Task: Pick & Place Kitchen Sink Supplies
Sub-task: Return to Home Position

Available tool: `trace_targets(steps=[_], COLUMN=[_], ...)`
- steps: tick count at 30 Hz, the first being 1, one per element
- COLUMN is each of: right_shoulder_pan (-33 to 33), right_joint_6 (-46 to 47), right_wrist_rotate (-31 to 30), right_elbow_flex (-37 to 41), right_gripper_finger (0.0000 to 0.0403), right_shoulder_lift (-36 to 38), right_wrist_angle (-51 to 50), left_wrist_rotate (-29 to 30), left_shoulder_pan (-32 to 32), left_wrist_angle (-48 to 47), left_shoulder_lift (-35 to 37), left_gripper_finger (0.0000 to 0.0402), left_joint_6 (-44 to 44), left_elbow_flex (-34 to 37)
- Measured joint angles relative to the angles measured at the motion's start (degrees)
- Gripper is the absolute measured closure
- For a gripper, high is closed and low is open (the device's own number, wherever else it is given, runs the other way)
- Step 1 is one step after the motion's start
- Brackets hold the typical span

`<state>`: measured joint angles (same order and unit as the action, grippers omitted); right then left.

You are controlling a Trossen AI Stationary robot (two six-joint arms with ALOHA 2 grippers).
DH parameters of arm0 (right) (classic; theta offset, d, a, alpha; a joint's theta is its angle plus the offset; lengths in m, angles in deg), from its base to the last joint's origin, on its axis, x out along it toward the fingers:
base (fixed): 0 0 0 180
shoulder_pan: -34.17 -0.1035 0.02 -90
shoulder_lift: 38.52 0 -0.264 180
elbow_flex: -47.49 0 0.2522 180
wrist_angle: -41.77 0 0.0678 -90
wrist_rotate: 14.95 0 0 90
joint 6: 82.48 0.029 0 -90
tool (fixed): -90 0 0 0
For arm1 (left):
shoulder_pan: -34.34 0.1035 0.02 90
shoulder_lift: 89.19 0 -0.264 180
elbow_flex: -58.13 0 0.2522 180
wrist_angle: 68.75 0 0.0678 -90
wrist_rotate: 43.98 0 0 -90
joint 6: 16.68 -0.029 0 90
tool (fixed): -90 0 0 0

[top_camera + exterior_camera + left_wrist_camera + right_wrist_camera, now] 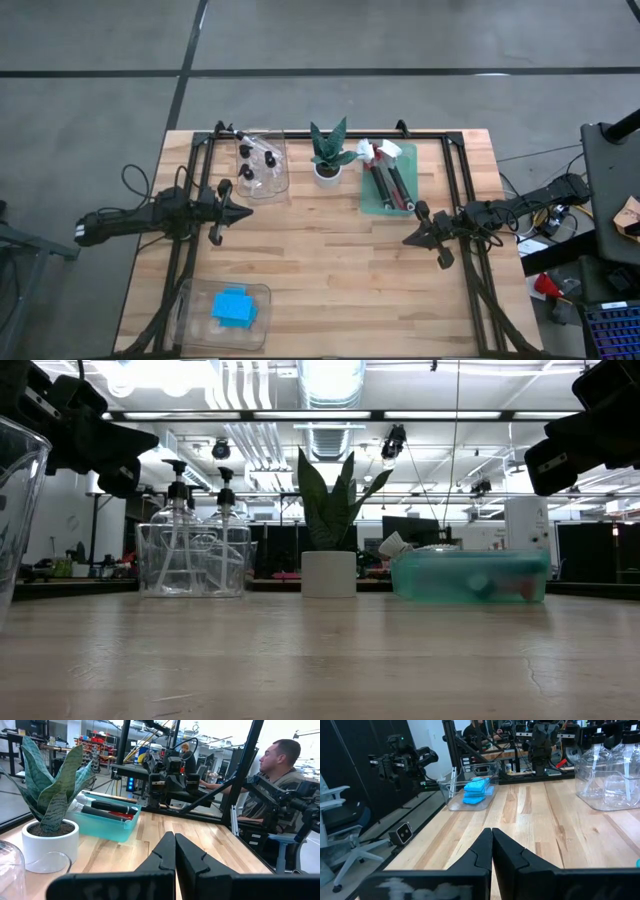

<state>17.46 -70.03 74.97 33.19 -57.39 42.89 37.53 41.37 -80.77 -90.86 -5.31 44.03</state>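
Observation:
The blue sponges (233, 307) lie stacked in a clear tray near the table's near left corner, also in the right wrist view (476, 791). The clear bottles with black caps (256, 163) stand in a clear tray at the far side (195, 545). The red and black brushes (388, 180) lie in a teal tray (105, 816). My left gripper (247, 214) hovers shut above the table's left middle, pointing right. My right gripper (408, 240) hovers shut at the right middle, pointing left. Neither touches anything.
A green potted plant in a white pot (328, 158) stands between the bottle tray and the brush tray. Black frame rails (190, 200) run along both table sides. A person (272, 775) sits beyond the table's right side. Bare wood (330, 250) lies between the grippers.

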Motion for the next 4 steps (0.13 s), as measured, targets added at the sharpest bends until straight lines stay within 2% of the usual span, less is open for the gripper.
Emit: trace_targets(steps=[4], right_shoulder_pan=[0.0], right_joint_6=[0.0], right_wrist_rotate=[0.0], right_elbow_flex=[0.0], right_gripper_finger=[0.0394], right_shoulder_lift=[0.0], right_wrist_angle=[0.0], left_wrist_rotate=[0.0], left_shoulder_pan=[0.0], left_wrist_angle=[0.0], left_shoulder_lift=[0.0], left_gripper_finger=[0.0401], left_joint_6=[0.0], left_elbow_flex=[0.0])
